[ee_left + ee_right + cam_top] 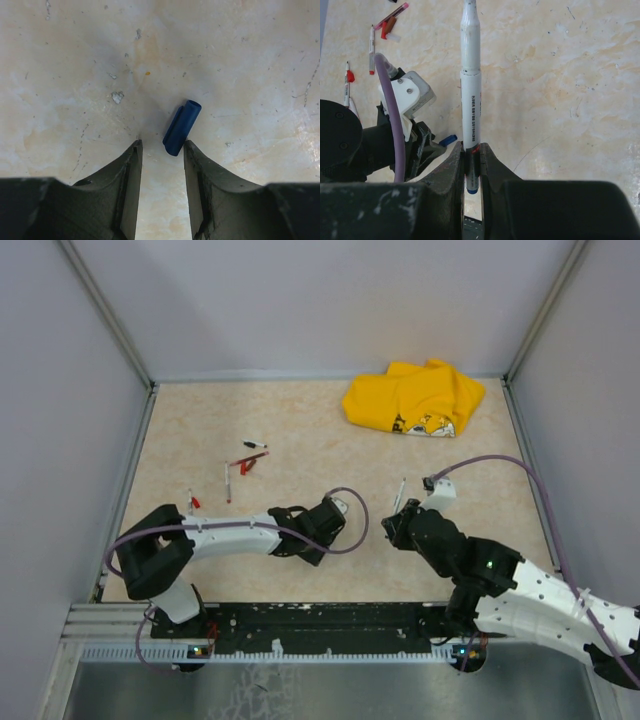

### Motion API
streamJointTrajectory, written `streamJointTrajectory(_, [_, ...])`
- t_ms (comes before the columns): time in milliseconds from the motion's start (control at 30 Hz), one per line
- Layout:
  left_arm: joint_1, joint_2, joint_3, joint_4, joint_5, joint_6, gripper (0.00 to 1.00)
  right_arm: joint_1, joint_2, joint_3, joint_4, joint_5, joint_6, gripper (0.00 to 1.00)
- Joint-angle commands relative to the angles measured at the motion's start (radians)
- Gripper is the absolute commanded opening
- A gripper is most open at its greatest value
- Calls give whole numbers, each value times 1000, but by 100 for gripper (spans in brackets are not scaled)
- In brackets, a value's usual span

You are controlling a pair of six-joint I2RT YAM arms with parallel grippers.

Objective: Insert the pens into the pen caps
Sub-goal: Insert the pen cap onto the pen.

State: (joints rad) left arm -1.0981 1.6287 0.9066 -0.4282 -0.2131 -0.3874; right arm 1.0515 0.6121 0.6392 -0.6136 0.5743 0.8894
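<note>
My right gripper (471, 150) is shut on the blue-tipped end of a white-barrelled pen (471, 95), which points away from it well above the table. In the top view the right gripper (397, 520) and the pen (400, 493) are at centre right. A small blue pen cap (181, 127) lies flat on the table just ahead of my open, empty left gripper (162, 145), close to its right fingertip (189, 146). The cap also shows in the right wrist view (448, 140). My left gripper (335, 520) is low at the table's centre.
Several loose white pens with red or black ends (228, 482) and small caps (247, 466) lie at the table's left centre; they also show in the right wrist view (371, 47). A yellow cloth (415, 398) lies at the back right. Grey walls enclose the table.
</note>
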Motion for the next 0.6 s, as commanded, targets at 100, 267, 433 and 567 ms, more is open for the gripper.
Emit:
streamJointTrajectory(100, [0,74,23,-45,-88,-21,44,2,10,16,44,16,-11,0])
streamJointTrajectory(267, [8,97,40,-62,-120,-12,43,1,23,17,53,9,-13,0])
streamJointTrajectory(433, [29,87,25,-62,-129,-3,44,2,32,12,67,2,-14,0])
streamJointTrajectory(567, [46,73,12,-61,-131,3,44,2,36,7,76,-2,-13,0])
